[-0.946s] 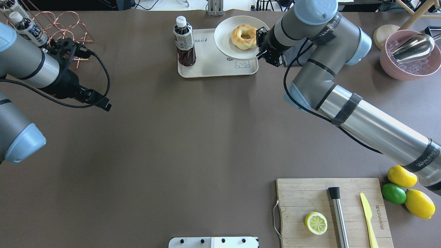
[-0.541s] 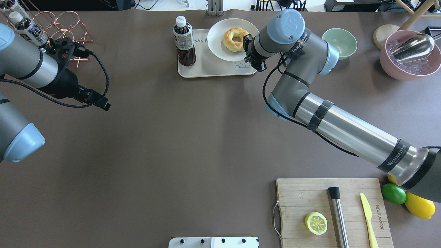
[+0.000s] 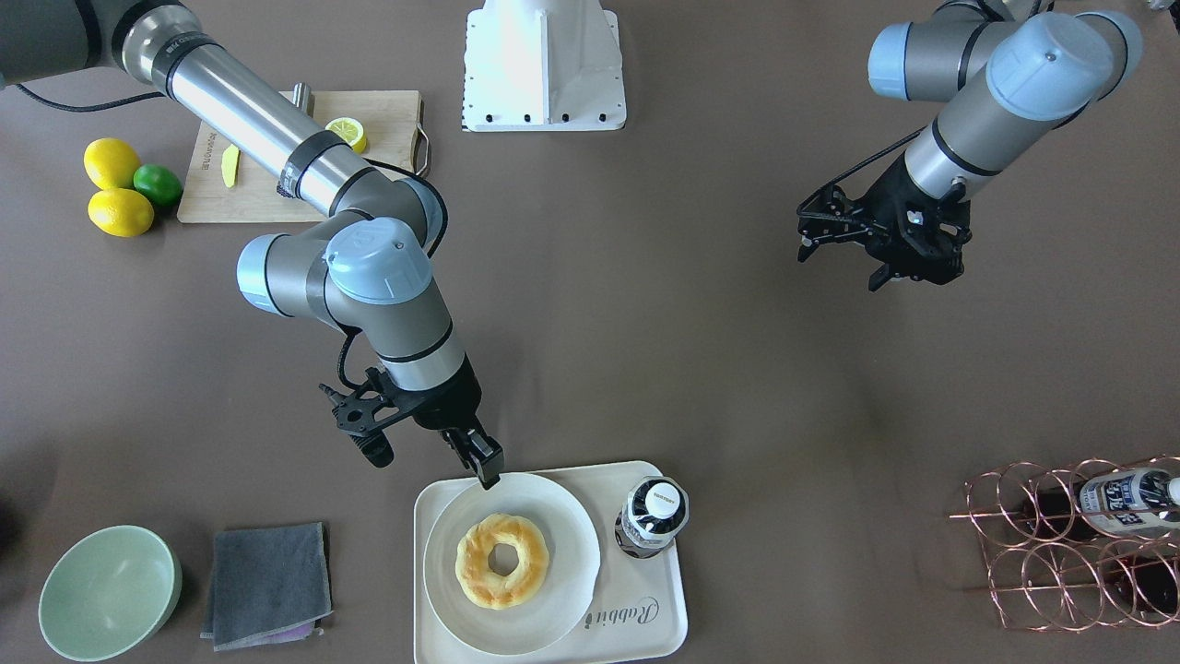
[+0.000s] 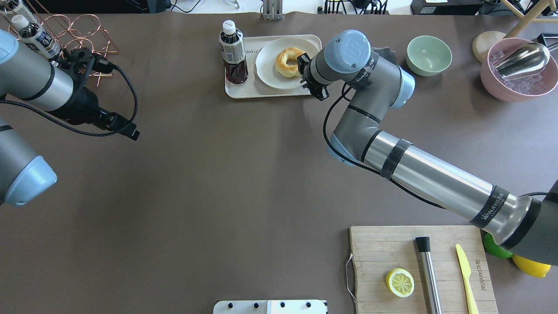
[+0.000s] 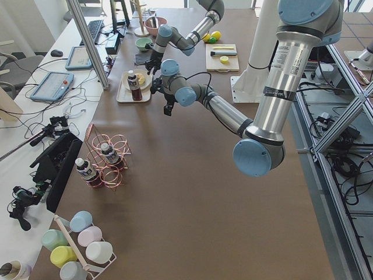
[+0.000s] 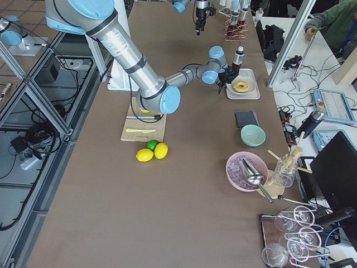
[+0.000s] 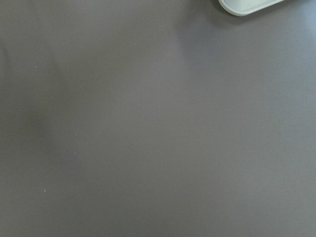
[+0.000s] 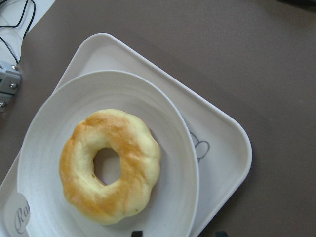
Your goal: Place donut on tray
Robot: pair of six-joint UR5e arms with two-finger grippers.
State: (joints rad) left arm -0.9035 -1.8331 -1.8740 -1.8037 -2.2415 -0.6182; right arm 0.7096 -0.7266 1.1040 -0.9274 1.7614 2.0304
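Note:
The donut [image 3: 502,561] lies on a round white plate [image 3: 562,526], and the plate rests on the cream tray [image 3: 645,618] with the word "Rabbit". My right gripper [image 3: 486,475] is at the plate's rim on the side towards the robot, and its jaws straddle the rim, opening to let it go. In the overhead view the donut [image 4: 287,62] sits just left of the right gripper [image 4: 304,66]. The right wrist view shows the donut [image 8: 109,165], the plate [image 8: 49,128] and the tray [image 8: 222,133] close below. My left gripper [image 3: 811,235] is open and empty, far from the tray.
A dark drink bottle [image 3: 652,516] stands on the tray beside the plate. A green bowl [image 3: 109,590] and a grey cloth [image 3: 265,583] lie near the tray. A copper bottle rack [image 3: 1079,544] is by the left arm. A cutting board [image 4: 418,266] with a half lemon is near the robot.
My right gripper has carried the plate with the donut leftwards and down, from overhanging the tray's edge to resting on the tray. The left arm has not moved.

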